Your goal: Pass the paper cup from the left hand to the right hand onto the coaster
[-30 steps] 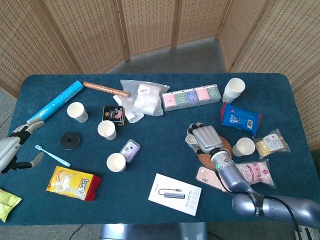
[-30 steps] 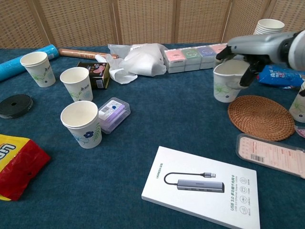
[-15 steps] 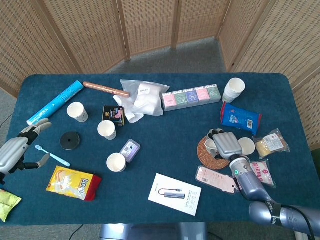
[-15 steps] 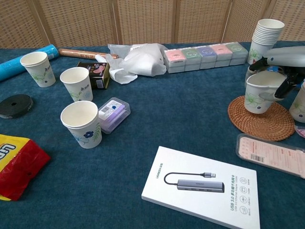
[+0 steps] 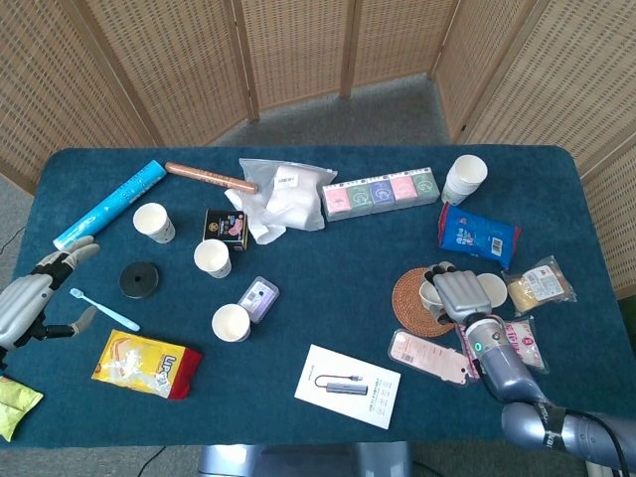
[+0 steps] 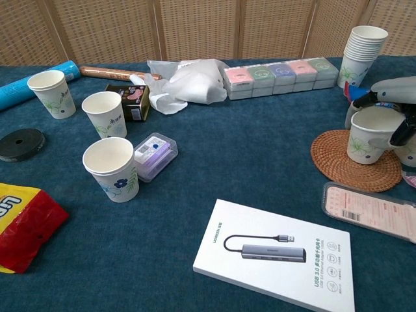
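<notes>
The paper cup [image 6: 369,135], white with a green leaf print, stands upright on the right part of the round woven coaster [image 6: 338,162]. My right hand [image 6: 392,97] wraps around it from behind and the right, fingers at its rim. From the head view the right hand [image 5: 460,294] covers most of the cup [image 5: 430,296], and the coaster [image 5: 409,298] shows to its left. My left hand [image 5: 30,301] hovers at the table's left edge, fingers spread, holding nothing.
Another paper cup [image 5: 488,290] stands right beside the held one. A cup stack [image 6: 363,51] is behind, a flat pink packet [image 6: 370,209] and a white adapter box [image 6: 278,255] in front. Three loose cups [image 6: 112,168] stand at the left, near a toothbrush [image 5: 104,310].
The right hand carried the cup rightwards and down, from left of the coaster to over it, then onto its right part. The left hand rose slightly and spread its fingers.
</notes>
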You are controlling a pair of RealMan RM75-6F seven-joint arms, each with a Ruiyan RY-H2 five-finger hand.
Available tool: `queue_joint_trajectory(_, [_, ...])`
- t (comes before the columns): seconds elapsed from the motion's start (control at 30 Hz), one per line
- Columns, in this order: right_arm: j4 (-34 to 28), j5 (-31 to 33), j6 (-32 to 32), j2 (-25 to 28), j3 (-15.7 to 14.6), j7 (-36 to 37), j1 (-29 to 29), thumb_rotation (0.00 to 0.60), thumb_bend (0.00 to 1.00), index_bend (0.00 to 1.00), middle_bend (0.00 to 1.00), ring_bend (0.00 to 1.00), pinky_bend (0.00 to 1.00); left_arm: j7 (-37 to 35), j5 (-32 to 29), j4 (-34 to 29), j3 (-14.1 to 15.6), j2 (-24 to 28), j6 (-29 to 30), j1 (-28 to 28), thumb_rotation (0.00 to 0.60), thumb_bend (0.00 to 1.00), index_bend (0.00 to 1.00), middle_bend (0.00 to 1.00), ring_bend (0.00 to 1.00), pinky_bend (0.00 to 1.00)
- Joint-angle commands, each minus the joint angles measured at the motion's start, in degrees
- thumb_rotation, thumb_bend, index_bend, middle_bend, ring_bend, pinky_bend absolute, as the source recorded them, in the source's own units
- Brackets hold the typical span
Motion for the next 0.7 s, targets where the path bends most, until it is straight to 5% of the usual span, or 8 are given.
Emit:
queue_joint_trajectory(0.03, [-0.1, 0.1, 0.0, 0.0, 0.0, 0.0, -0.1, 0.600, 0.45, 0.27, 0.21, 0.11, 0.44, 0.0, 0.3, 0.0, 0.0, -0.1, 0.3, 0.0, 0.552, 0.47, 0.00, 0.00, 0.00, 0.00])
queue_joint_trajectory(0.47, [-0.9, -0.2, 1.0, 0.0, 0.5, -0.7, -0.4, 0.600, 0.41, 0.24, 0.20, 0.10, 0.42, -0.7, 1.2, -0.1, 0.3, 0.5, 2.0, 1.0, 0.551, 0.47, 0.00, 0.00, 0.00, 0.00])
queue_joint_trajectory(0.7, [-2.3, 1.6, -0.5, 1.2, 0.1, -1.6, 0.0, 0.600, 0.40, 0.03, 0.08, 0.02, 0.32, -1.4, 1.5, 0.0, 0.3, 0.3, 2.9, 1.3, 0.548, 0.47, 0.00, 0.00, 0.00, 0.00])
